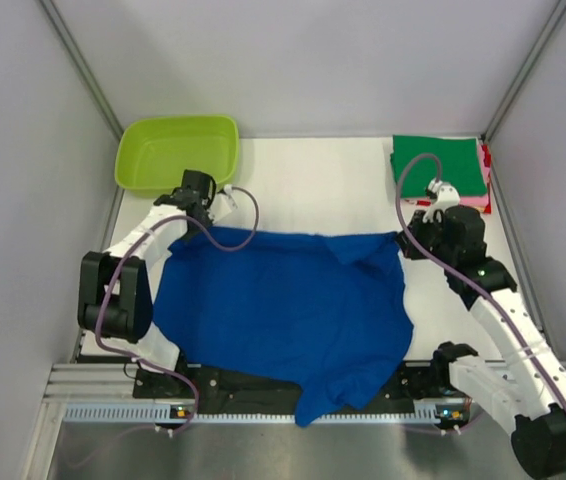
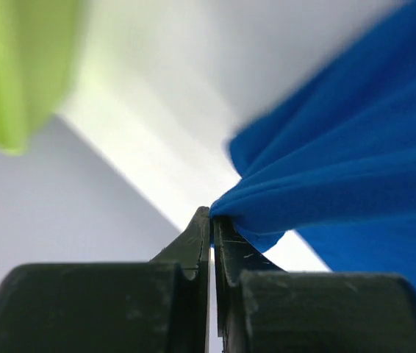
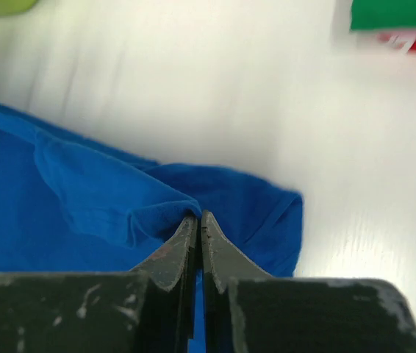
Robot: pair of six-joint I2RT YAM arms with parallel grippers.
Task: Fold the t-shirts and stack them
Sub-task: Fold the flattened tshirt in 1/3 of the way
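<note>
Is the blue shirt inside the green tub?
No, the blue shirt lies spread on the table, while the green tub sits apart at the far left corner.

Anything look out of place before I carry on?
The blue t-shirt lies askew: its near end droops over the front edge of the table onto the mounting rail. The left gripper and right gripper pinch its far corners. Nothing else stands out.
</note>
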